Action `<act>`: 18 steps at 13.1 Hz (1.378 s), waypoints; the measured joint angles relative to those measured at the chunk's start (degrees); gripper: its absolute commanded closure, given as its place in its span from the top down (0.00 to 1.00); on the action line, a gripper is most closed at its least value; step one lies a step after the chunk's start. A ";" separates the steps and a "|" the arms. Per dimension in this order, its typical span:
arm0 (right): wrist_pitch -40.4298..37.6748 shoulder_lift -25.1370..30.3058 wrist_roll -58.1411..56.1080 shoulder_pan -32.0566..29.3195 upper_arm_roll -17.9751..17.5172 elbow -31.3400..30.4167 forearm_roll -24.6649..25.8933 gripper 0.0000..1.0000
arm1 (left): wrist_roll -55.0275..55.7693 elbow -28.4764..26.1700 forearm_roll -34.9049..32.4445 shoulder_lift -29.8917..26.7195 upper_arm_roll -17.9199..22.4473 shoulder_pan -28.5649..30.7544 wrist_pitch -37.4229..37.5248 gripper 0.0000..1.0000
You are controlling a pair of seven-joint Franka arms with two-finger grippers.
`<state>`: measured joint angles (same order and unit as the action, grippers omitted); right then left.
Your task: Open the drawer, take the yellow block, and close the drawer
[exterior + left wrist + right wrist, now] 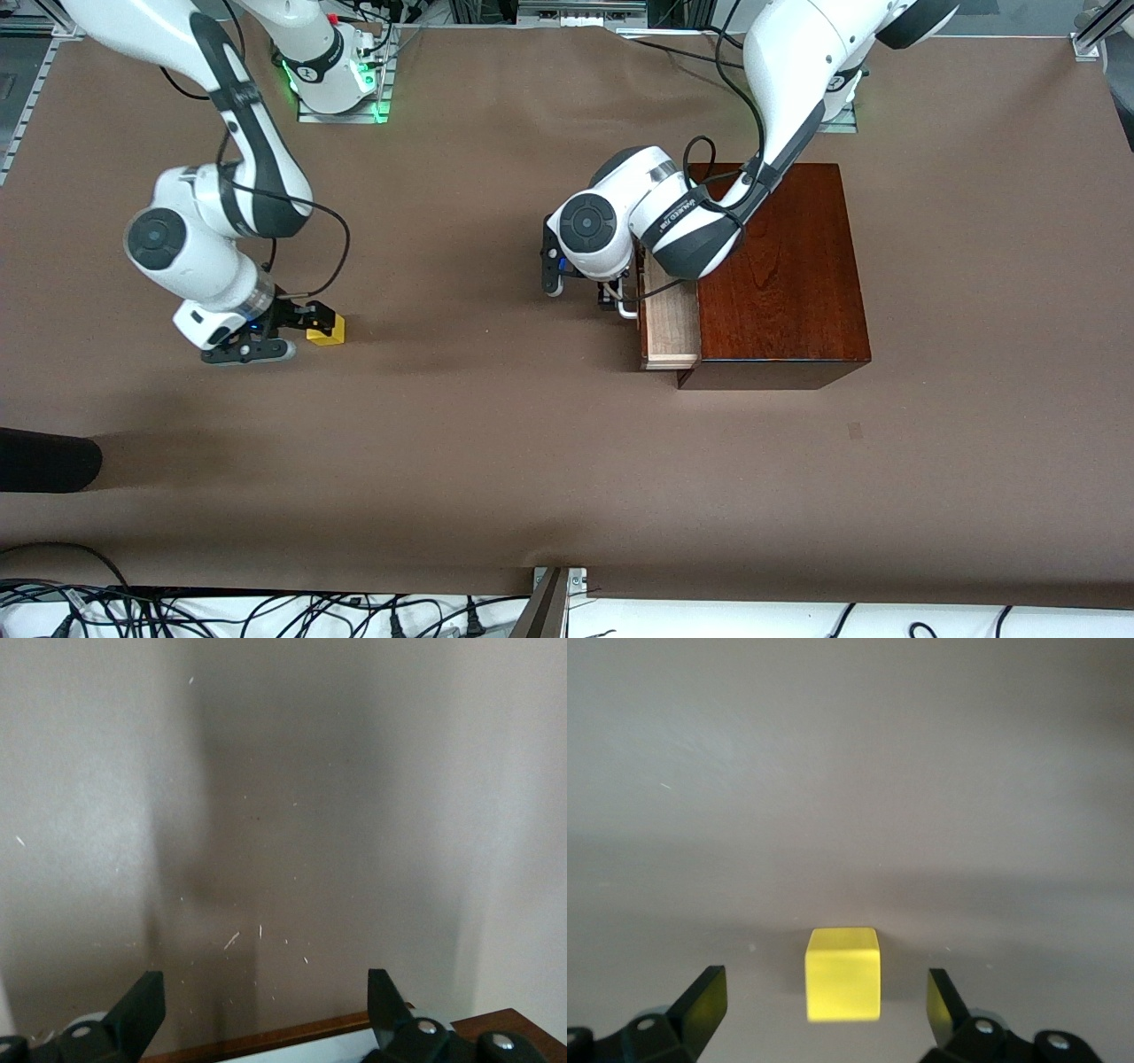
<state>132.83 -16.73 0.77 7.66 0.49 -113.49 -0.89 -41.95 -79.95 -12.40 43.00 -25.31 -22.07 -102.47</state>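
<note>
The yellow block [326, 330] rests on the brown table toward the right arm's end. My right gripper [310, 326] is well above the table, open, with the block below its fingers; the right wrist view shows the block [842, 974] and the gripper [824, 994]. The drawer [671, 324] stands partly pulled out of the mahogany box [780, 266], pale tray showing. My left gripper [611, 297] is open at the white handle [627, 310]. In the left wrist view the gripper [263, 1005] holds nothing, and the drawer's reddish front [292, 1033] lies under it.
A dark rounded object [44, 461] lies at the table's edge nearest the front camera, at the right arm's end. Cables [266, 611] run along that edge. The left arm's elbow hangs over the box's top.
</note>
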 measured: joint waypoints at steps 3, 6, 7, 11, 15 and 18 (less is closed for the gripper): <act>-12.54 4.68 -2.61 -0.03 0.01 7.93 0.00 1.00 | -1.40 -0.19 -1.18 -0.27 0.43 3.45 4.57 1.00; -25.96 8.08 -4.46 -0.28 0.09 14.29 0.00 1.00 | -3.02 -0.41 -0.69 -2.17 0.09 6.76 6.23 1.00; -30.31 8.61 -4.72 -0.37 0.08 17.04 0.00 1.00 | -3.01 -0.49 -1.04 -2.20 0.15 6.48 6.13 1.00; -40.13 11.11 -5.11 -0.39 0.06 22.34 -0.02 1.00 | -2.94 0.47 -3.40 -4.02 0.07 6.17 5.64 1.00; -42.51 13.97 -5.32 -0.39 0.04 21.42 -0.02 1.00 | 6.04 4.56 -4.14 -11.58 -0.29 6.18 6.40 1.00; -42.19 14.05 -5.40 -0.39 -0.04 21.10 -0.02 1.00 | 11.62 10.69 -4.84 -17.48 1.05 7.62 16.29 1.00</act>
<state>90.64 -2.68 -4.63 7.27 0.45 -92.39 -0.91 -30.32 -69.26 -17.23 25.52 -24.26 -14.45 -86.19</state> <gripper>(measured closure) 0.000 0.000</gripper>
